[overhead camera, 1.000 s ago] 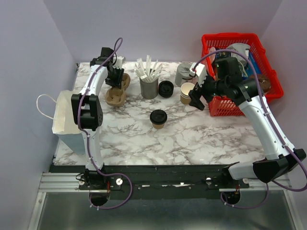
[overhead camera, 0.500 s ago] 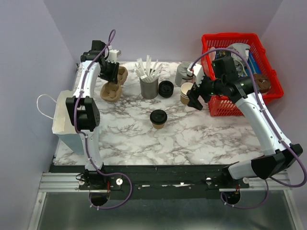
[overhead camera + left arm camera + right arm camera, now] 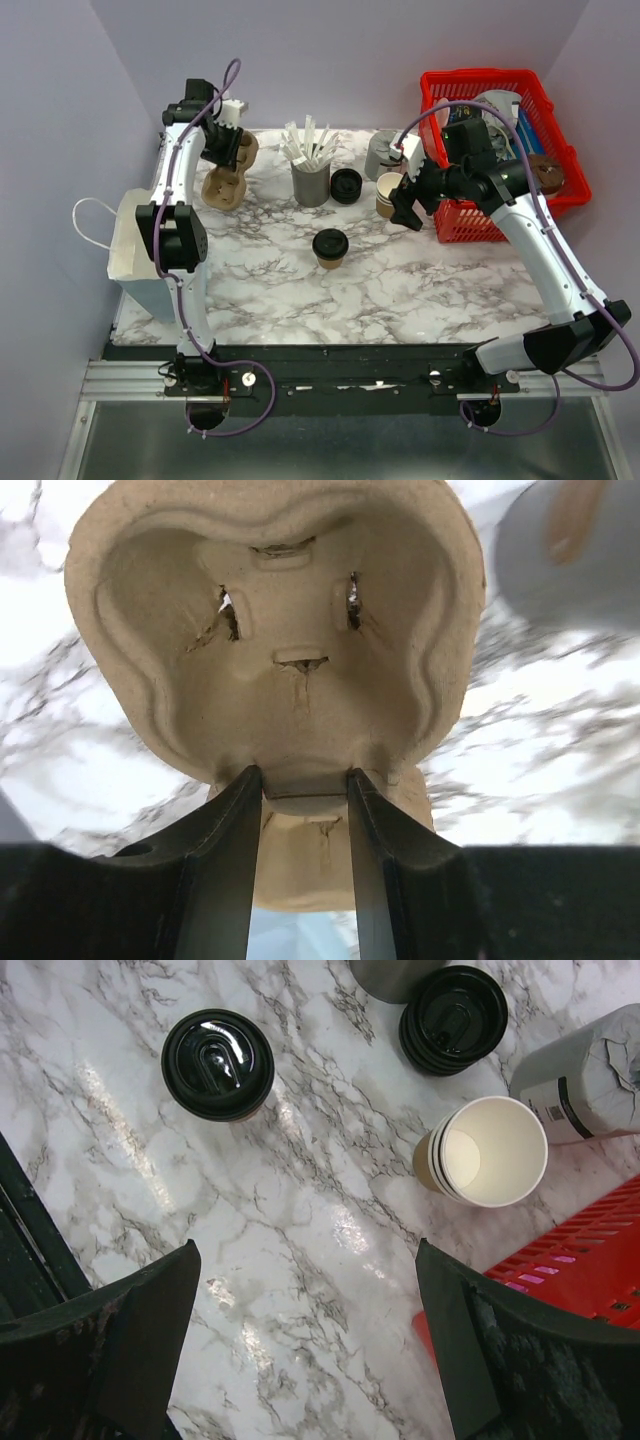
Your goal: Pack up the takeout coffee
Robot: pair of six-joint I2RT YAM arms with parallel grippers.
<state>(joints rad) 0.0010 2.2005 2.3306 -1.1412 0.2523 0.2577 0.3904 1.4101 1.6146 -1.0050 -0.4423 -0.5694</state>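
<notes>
Pulp carrier [image 3: 280,650] in left end effector [image 3: 302,785]

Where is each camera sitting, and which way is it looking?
Top: high behind the robot, looking down on the marble table; left arm and right arm show.
Left wrist: on left arm, looking along the left hand, shut on the cup carrier.
Right wrist: looking down at the takeout coffee; open right hand shows.
Shared: top and right wrist both see the coffee.

Red basket [image 3: 482,75] sits far right, lidless cup stack [image 3: 490,1152] beside it. Pulp carrier [image 3: 270,630] is far left; white bag [image 3: 135,240] at left edge.
</notes>
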